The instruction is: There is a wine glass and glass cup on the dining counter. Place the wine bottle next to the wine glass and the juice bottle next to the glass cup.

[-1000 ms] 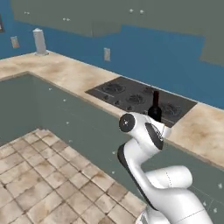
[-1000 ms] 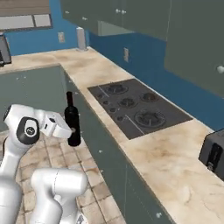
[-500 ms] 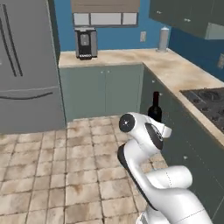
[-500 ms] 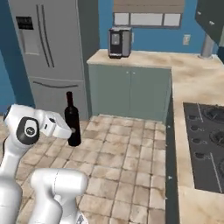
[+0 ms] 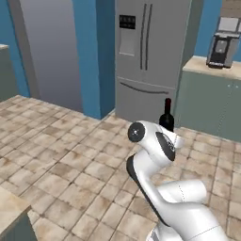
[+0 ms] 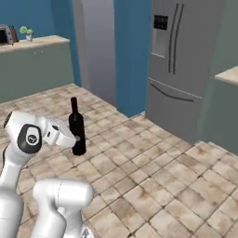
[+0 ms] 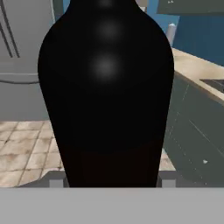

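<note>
The wine bottle [image 6: 76,125] is slim and near-black with a long neck, and it hangs upright above the tiled floor. My gripper [image 6: 76,138] is shut on its lower body, just ahead of the white arm. In the left base view only the wine bottle's neck and shoulders [image 5: 166,116] rise behind the arm's wrist. In the hand view the wine bottle's dark body [image 7: 105,87] stands close up between my fingertips [image 7: 56,180]. The wine glass, glass cup and juice bottle are out of view.
A steel fridge [image 5: 150,52] [image 6: 186,60] stands ahead beside a blue wall. A coffee machine [image 5: 221,44] sits on a teal cabinet counter to the right. A microwave [image 6: 5,35] sits on a far counter. A beige counter corner [image 5: 9,207] shows low left.
The whole picture has swung as the base turned: from the hob counter, past the coffee machine corner, to the fridge. The wine bottle stays in my gripper in the same pose.
</note>
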Available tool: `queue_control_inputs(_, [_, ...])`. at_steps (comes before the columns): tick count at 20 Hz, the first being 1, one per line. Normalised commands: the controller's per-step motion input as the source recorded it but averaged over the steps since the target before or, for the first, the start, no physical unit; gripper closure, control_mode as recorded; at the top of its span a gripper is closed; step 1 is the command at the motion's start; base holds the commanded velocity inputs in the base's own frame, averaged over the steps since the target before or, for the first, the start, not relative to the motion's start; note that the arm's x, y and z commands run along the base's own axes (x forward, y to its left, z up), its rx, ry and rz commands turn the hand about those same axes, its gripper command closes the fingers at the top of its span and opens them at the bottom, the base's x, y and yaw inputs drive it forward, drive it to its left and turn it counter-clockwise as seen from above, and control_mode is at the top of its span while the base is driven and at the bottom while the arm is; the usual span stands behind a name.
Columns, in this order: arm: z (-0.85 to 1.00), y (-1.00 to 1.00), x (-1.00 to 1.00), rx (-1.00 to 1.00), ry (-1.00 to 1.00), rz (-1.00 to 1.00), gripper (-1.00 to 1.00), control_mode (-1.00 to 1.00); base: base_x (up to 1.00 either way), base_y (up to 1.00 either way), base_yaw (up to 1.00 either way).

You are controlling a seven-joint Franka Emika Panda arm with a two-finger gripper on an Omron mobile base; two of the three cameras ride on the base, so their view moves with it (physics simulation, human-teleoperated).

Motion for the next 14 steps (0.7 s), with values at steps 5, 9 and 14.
queue_control_inputs(5, [0.00,0.00,0.00,0.00,0.00,0.00,1.00,1.00,0.68,-0.01,0.49])
queue_control_inputs(9, [0.00,0.00,0.00,0.00,0.00,0.00,1.00,1.00,0.90,-0.02,0.22])
queue_control_inputs(14, [0.00,0.00,0.00,0.00,0.00,0.00,1.00,1.00,0.90,-0.02,0.22])
